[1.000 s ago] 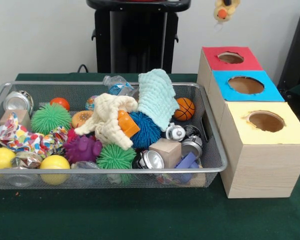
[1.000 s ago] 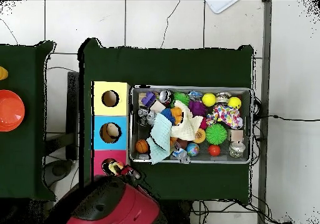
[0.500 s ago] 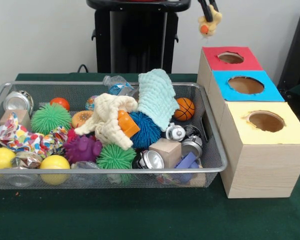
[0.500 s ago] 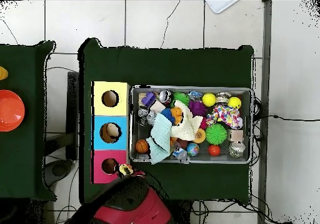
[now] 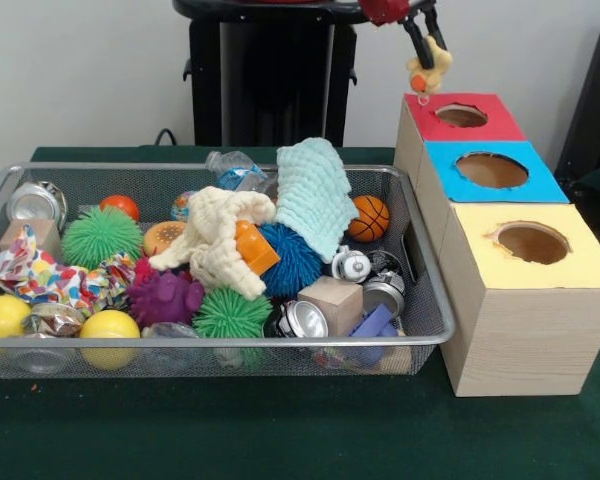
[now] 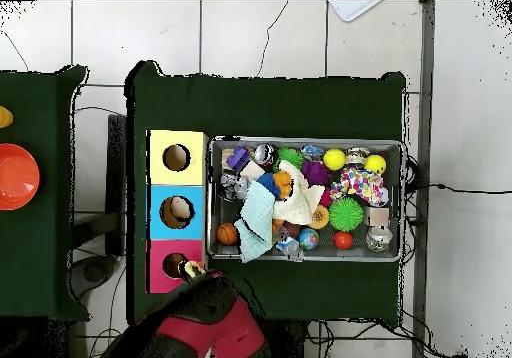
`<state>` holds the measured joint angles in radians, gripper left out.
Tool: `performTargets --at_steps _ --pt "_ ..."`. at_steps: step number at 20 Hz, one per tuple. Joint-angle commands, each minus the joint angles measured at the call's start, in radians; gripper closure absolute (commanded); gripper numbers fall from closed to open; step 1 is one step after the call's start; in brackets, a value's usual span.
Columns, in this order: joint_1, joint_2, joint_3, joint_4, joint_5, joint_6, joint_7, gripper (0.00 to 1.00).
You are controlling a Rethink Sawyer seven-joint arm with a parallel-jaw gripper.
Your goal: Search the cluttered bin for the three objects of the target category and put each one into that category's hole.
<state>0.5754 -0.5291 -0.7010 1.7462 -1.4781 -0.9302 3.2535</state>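
Front view, left to right. Wire bin [image 5: 425,335] fills left and centre of frame on the green surface [image 5: 280,430]. At the bin's left end: silver can [image 5: 35,203], two yellow balls [image 5: 108,330] at lower left, confetti-print cloth [image 5: 40,278], green spiky ball [image 5: 100,236], small orange ball [image 5: 120,206]. Centre: purple spiky ball [image 5: 166,297], cream cloth [image 5: 215,240] draped over an orange piece, blue spiky ball [image 5: 292,262], mint washcloth [image 5: 315,195] lying at the back, plastic bottle [image 5: 232,168] behind it. Right part of bin: mini basketball [image 5: 369,218], wooden block [image 5: 331,300], metal cans near the front right corner.

Just right of the bin, a row of three boxes: yellow-topped box [image 5: 525,300] nearest the lower right, blue-topped box [image 5: 490,172] in the middle, red-topped box [image 5: 458,115] at the back, each with a round hole on top.

Upper right of centre: pincer [image 5: 427,55] comes in from the top edge, closed on a small yellow duck toy [image 5: 430,68]. Duck hangs in the air, just above and left of the red box's hole, not touching the box.

Overhead view: duck [image 6: 191,270] sits at the red box's edge beside the hole, at the tip of the red arm [image 6: 205,324], lower left of centre.
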Motion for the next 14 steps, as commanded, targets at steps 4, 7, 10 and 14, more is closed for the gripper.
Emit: performTargets --at_steps 4,7,10,14 --pt "0.017 0.019 0.189 0.043 0.114 0.137 -0.014 1.0" --pt "0.015 0.023 0.201 0.038 0.122 0.153 -0.015 1.0" --pt "0.004 0.017 0.213 0.046 0.137 0.157 -0.037 1.0" --pt "0.002 0.004 0.215 0.047 0.137 0.159 -0.04 1.0"
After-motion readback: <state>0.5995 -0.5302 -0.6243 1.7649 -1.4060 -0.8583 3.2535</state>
